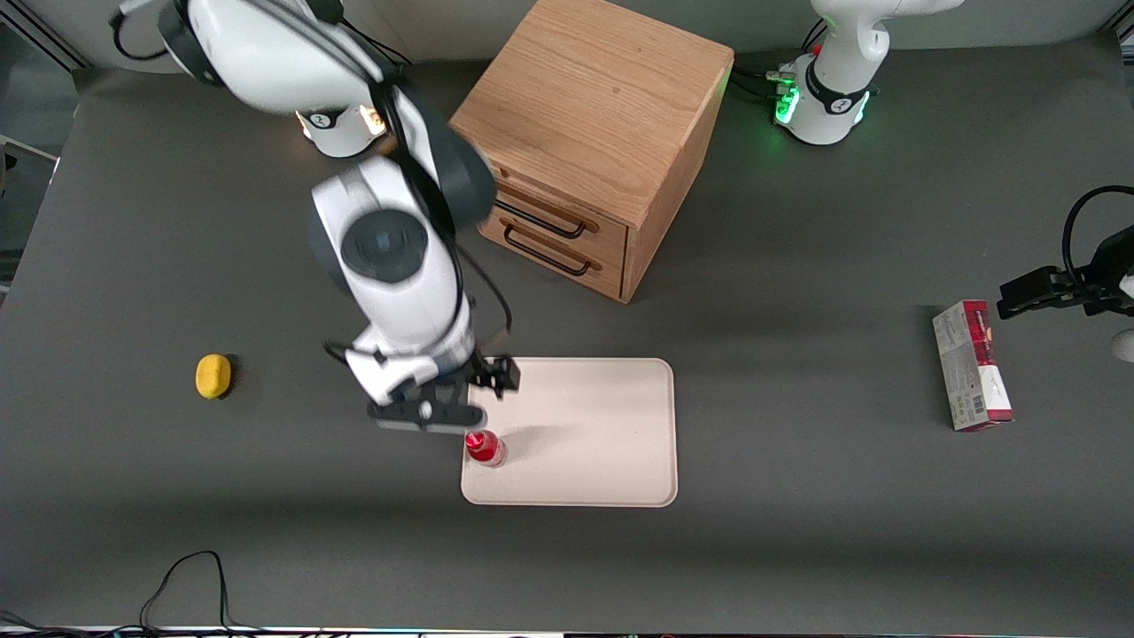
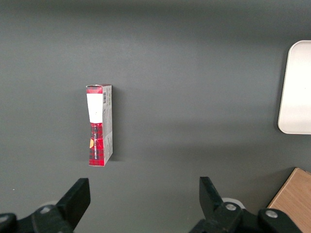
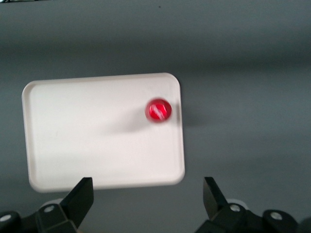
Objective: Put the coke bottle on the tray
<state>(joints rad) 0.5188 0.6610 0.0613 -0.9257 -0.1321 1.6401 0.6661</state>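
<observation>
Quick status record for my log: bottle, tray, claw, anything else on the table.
coke bottle: upright on the tray, near the edge toward the working arm's end, nothing gripping it
tray: flat on the table, nearer the front camera than the wooden drawer cabinet
claw: open, raised above the table beside the bottle, holding nothing
lemon: on the table toward the working arm's end
red-and-grey carton: lying flat toward the parked arm's end
task state: bottle appears placed
</observation>
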